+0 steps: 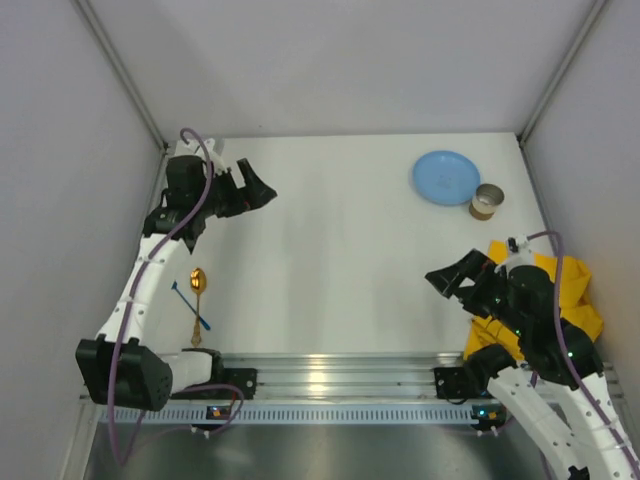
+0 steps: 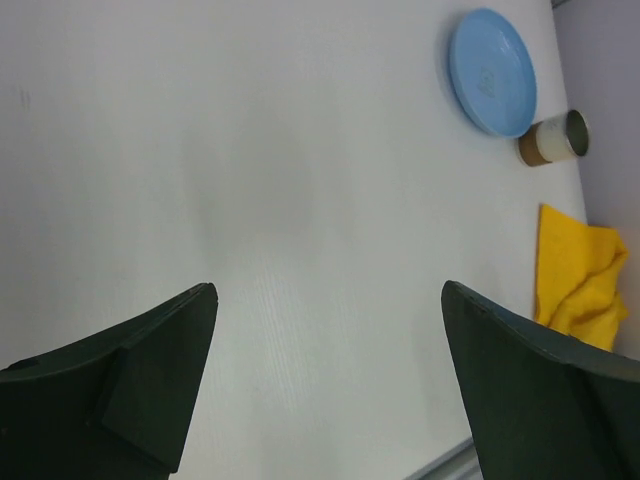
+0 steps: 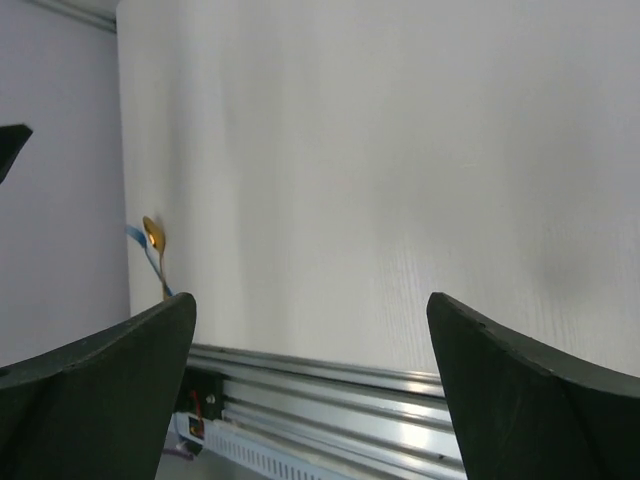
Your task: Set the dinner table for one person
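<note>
Top view: the left gripper and right gripper are both standing wide open and empty over the dinner table. The spoon is lying by the left arm's base, long axis near-to-far, nearer that arm.
Left wrist: the plate is lying well apart, far across.
Right wrist: the spoon is showing at far left.
</note>
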{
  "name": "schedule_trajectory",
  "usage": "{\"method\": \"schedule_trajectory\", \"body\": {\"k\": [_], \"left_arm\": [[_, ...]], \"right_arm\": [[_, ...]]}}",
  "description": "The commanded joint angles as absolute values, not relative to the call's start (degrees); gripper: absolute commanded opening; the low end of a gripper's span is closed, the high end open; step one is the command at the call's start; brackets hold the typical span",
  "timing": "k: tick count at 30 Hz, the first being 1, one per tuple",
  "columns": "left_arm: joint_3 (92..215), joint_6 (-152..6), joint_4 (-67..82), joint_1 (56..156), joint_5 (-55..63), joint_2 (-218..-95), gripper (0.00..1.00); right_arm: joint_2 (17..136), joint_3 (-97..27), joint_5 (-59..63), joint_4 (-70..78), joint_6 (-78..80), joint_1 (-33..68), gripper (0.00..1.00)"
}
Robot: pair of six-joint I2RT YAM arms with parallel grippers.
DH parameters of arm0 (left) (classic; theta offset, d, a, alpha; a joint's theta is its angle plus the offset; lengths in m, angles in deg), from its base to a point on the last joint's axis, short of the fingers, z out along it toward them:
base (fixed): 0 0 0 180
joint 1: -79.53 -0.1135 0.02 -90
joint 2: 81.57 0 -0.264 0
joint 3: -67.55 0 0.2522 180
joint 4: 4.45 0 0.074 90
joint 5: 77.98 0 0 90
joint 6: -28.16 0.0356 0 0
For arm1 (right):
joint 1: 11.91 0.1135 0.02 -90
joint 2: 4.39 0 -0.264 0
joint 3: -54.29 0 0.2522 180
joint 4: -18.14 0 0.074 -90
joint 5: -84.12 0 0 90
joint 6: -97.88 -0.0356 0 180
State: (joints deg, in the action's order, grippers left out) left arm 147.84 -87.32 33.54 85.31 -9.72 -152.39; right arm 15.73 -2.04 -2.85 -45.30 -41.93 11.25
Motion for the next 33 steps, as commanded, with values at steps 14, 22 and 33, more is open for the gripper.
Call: {"method": "schedule_trajectory", "body": {"k": [14,22,33], "left_arm": [[137.4,-94.5,37.4,96.0,-3.2,-145.1,0.99],[137.7,-93.0,35.0,99.8,-0.9,-149.3,0.99],[141.2,-89.8,38.5,99.8,-1.1,-149.6,0.98]], "right_arm": [[56.9,-17.4,-13.8,-49.3,-29.5,-11.5,0.99],[74.7,-15.1,-13.1,-42.7,-25.3,-20.3,0.94],[85.6,-6.2,-15.4,-32.3,-26.3,-23.8,0.57]]}}
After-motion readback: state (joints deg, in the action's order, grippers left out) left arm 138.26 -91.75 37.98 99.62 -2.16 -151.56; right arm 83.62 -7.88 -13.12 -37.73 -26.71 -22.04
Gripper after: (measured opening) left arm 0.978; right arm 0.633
